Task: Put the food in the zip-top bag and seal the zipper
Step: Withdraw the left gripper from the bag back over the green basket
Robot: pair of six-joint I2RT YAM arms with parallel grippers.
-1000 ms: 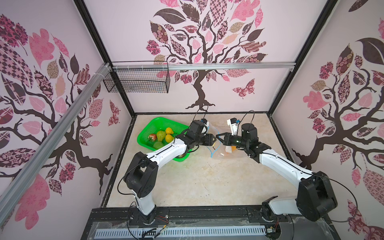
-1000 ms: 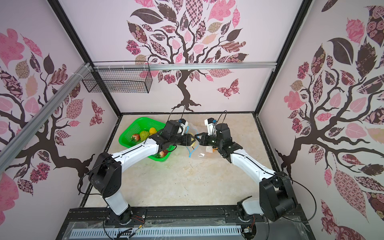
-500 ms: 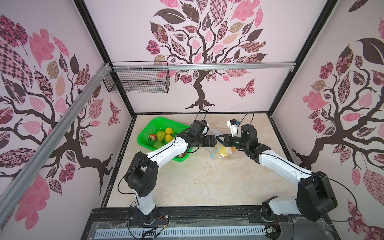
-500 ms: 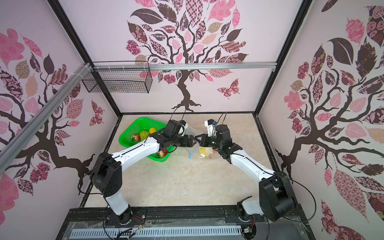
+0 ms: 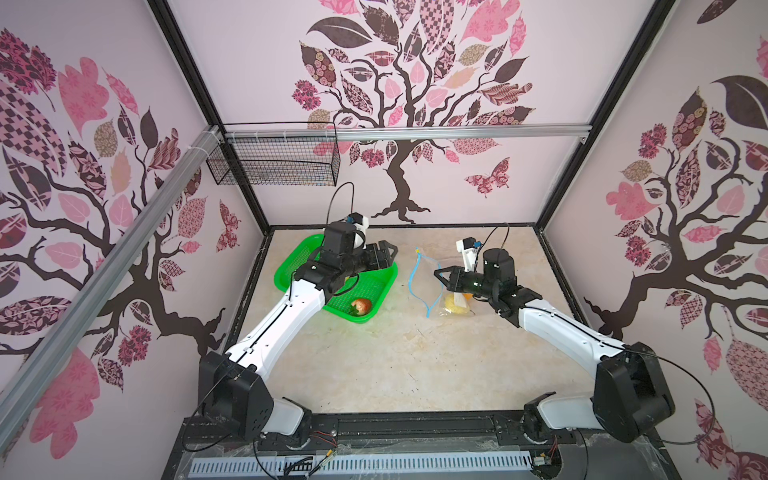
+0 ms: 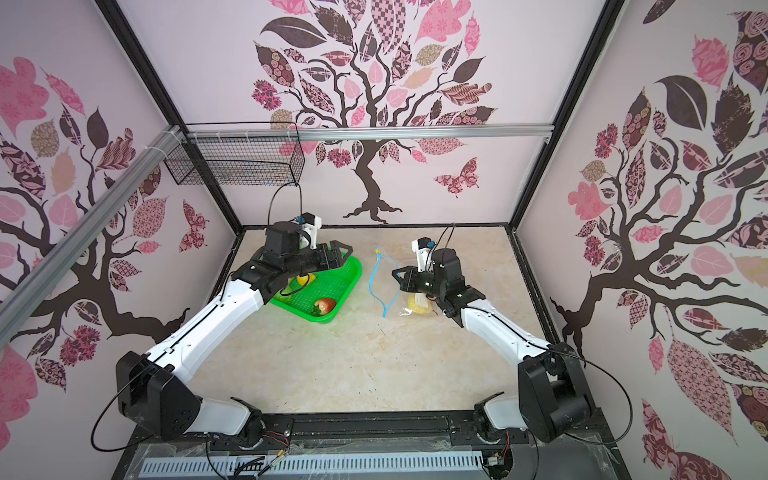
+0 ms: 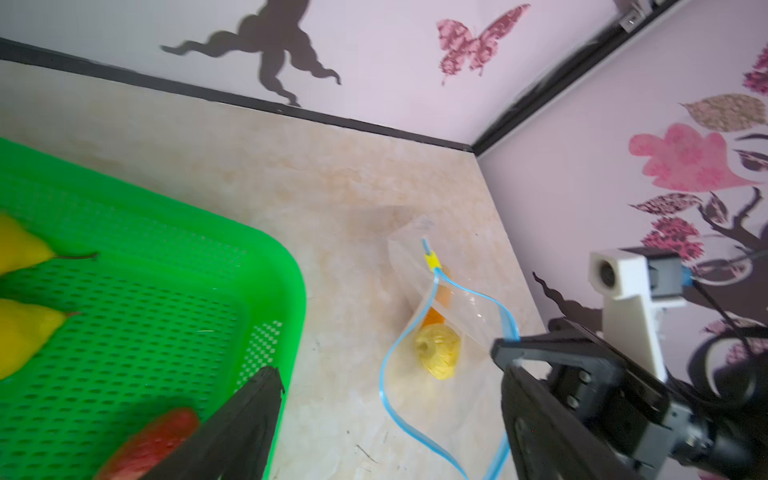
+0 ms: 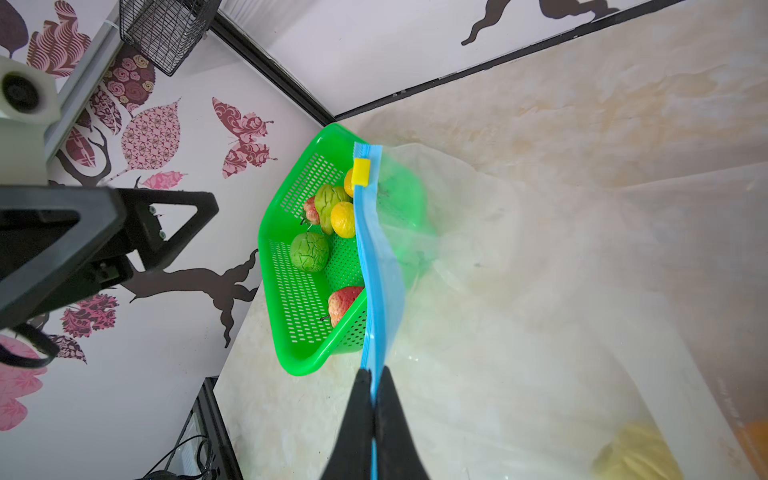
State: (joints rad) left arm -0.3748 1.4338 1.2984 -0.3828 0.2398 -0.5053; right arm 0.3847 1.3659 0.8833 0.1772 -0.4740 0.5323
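Filling step, part done. Right gripper (image 8: pixel 372 384) pinched tight on zipper (image 8: pixel 376 257), holding zip-top bag (image 7: pixel 469 320) mouth open. Yellow lump (image 7: pixel 438 351) already inside. Left gripper (image 5: pixel 390 257) fingers apart, empty, above green basket (image 5: pixel 291 270) edge, bag side. Strawberry (image 5: pixel 362 305) in basket near corner, apart from fingers. Next: dip down, grab fruit, carry to bag mouth, drop in.

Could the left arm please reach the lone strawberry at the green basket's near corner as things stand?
Probably yes: the left gripper is open above the green basket, and nothing covers the strawberry.
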